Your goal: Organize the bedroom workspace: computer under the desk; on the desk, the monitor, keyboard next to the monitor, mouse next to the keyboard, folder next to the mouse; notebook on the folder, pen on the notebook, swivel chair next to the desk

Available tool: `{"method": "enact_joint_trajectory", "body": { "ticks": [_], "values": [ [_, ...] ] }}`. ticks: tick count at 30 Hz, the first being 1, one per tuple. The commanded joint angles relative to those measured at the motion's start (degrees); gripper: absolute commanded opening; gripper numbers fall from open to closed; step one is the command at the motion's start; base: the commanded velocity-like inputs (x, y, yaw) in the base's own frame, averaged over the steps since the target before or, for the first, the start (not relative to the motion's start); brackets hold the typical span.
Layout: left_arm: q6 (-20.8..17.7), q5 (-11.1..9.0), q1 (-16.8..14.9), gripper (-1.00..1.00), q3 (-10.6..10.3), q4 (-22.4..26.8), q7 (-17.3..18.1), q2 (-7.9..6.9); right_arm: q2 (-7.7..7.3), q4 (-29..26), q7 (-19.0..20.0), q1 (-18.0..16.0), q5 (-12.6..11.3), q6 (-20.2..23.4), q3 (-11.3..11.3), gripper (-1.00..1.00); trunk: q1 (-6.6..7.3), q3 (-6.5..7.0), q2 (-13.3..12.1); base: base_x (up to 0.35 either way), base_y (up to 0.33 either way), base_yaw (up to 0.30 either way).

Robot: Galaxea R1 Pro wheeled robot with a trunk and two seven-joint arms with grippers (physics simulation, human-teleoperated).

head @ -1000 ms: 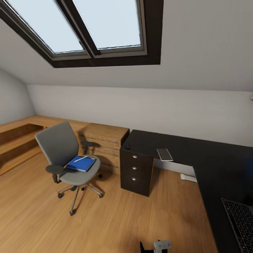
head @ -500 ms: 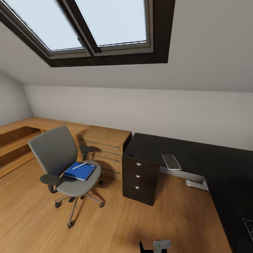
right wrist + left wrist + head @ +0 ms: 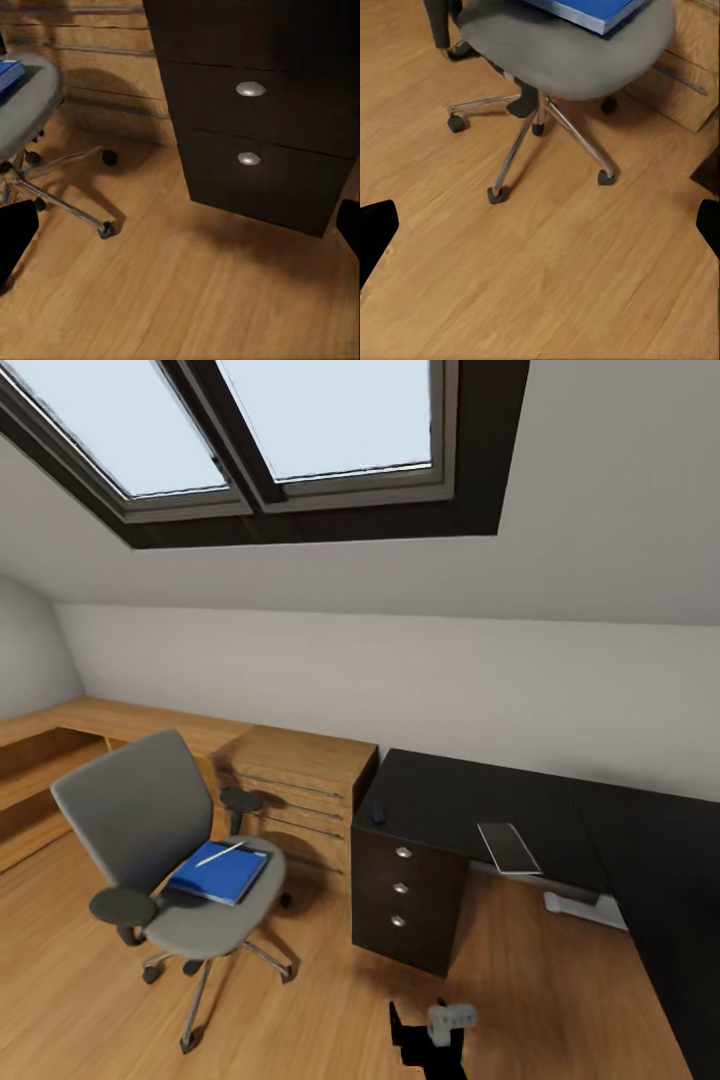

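A grey swivel chair (image 3: 165, 840) stands on the wood floor left of the black desk (image 3: 450, 795). On its seat lies a blue folder (image 3: 218, 874) with a white pen (image 3: 220, 853) on top; whether a notebook lies between them I cannot tell. A small black mouse (image 3: 378, 815) sits near the desk's left edge, and a flat grey slab (image 3: 510, 847) lies at its front edge. My left gripper (image 3: 540, 232) hangs open above the floor before the chair's base (image 3: 536, 124). My right gripper (image 3: 180, 225) is open, facing the desk's drawers (image 3: 251, 124).
A wooden drawer cabinet (image 3: 300, 785) stands between chair and desk against the wall. A low wooden bench (image 3: 40, 760) runs along the left. A white object (image 3: 585, 908) lies on the floor under the desk. A sloped ceiling with a skylight (image 3: 250, 430) hangs overhead.
The camera has advanced and turned, so chair and desk sit lower and larger in the picture; the keyboard at the right edge left the frame. The things themselves have not moved.
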State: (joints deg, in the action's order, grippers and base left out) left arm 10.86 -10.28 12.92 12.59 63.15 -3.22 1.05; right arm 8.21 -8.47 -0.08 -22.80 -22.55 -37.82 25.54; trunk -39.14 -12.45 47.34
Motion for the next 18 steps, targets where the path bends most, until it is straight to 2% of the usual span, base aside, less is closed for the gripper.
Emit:
{"method": "enact_joint_trajectory", "body": {
  "ticks": [1,2,3,5,6,7,9,10,11,12,13,15,16,17,18],
  "values": [
    [-0.55,0.27,0.02,1.00,0.01,1.75,-0.09,0.16,-0.32,-1.76,-0.17,-0.05,-0.65,-0.11,0.41,1.00,-0.05,-0.08,0.05,0.328,0.001,0.000],
    [-4.05,1.93,0.01,1.00,-0.04,6.75,-0.14,0.94,-1.33,-6.96,-1.14,-0.08,-0.69,0.53,0.34,1.00,-0.05,-0.08,0.05,0.328,0.001,0.000],
    [-14.91,3.48,0.00,1.00,-0.47,16.84,-0.28,2.91,-2.74,-15.85,-4.84,-0.28,-0.73,5.78,0.20,1.00,-0.05,-0.08,0.05,0.328,0.000,0.000],
    [-19.37,3.78,0.00,1.00,-1.15,20.54,-0.36,3.56,-3.42,-19.72,-6.99,-0.39,-0.74,9.58,0.17,1.00,-0.05,-0.08,0.05,0.328,0.000,0.000],
    [-23.01,3.97,0.05,1.00,-2.31,23.45,-0.46,3.99,-4.17,-23.95,-9.35,-0.49,-0.74,14.00,0.13,1.00,-0.05,-0.08,0.05,0.328,0.000,0.000],
    [-24.43,4.03,0.06,1.00,-2.98,24.62,-0.48,4.14,-4.53,-26.18,-10.58,-0.52,-0.74,16.31,0.11,1.00,-0.05,-0.08,0.05,0.328,0.000,0.000],
    [-28.07,4.19,-1.08,1.00,-4.96,27.55,-0.74,4.50,-5.84,-35.97,-15.57,-0.86,-0.74,26.13,-0.22,1.00,-0.05,-0.08,0.05,0.328,0.000,0.000],
    [-29.58,4.20,-2.78,1.00,-5.49,28.28,-0.98,4.59,-6.39,-40.96,-18.26,-1.21,-0.74,31.17,-1.08,1.00,-0.05,-0.08,0.05,0.329,0.000,0.000],
    [-30.56,4.20,-3.73,1.00,-5.68,28.54,-1.09,4.62,-6.63,-43.20,-19.51,-1.43,-0.74,33.55,-1.76,1.00,-0.05,-0.08,0.05,0.328,0.000,0.000],
    [-34.74,4.13,-6.65,1.00,-6.05,29.04,-1.33,4.69,-6.99,-48.27,-22.49,-2.56,-0.83,40.28,-4.66,1.00,-0.05,-0.08,0.05,0.328,0.000,0.000],
    [-38.16,4.08,-8.75,1.00,-6.19,29.23,-1.45,4.68,-6.95,-50.20,-23.70,-3.86,-0.87,44.48,-6.63,1.00,-0.05,-0.08,0.05,0.328,0.000,0.000],
    [-42.66,4.02,-11.68,1.00,-6.27,29.37,-1.54,4.67,-6.53,-51.19,-24.75,-6.71,-0.87,49.60,-8.61,1.00,-0.05,-0.08,0.05,0.328,0.000,0.000],
    [-43.73,3.99,-12.52,1.00,-6.29,29.39,-1.55,4.67,-6.32,-50.90,-24.97,-7.80,-0.88,50.89,-9.05,1.00,-0.05,-0.08,0.05,0.328,0.000,0.000],
    [-45.81,3.91,-14.30,1.00,-6.31,29.41,-1.58,4.65,-5.68,-48.46,-25.35,-11.06,-0.96,53.46,-9.86,1.00,-0.05,-0.08,0.05,0.328,0.000,0.000],
    [-46.39,3.79,-15.59,1.00,-6.32,29.51,-1.43,4.70,-4.32,-44.45,-25.52,-14.16,-0.94,55.26,-10.24,1.00,-0.05,-0.08,0.05,0.328,0.000,0.000]
  ]
}}
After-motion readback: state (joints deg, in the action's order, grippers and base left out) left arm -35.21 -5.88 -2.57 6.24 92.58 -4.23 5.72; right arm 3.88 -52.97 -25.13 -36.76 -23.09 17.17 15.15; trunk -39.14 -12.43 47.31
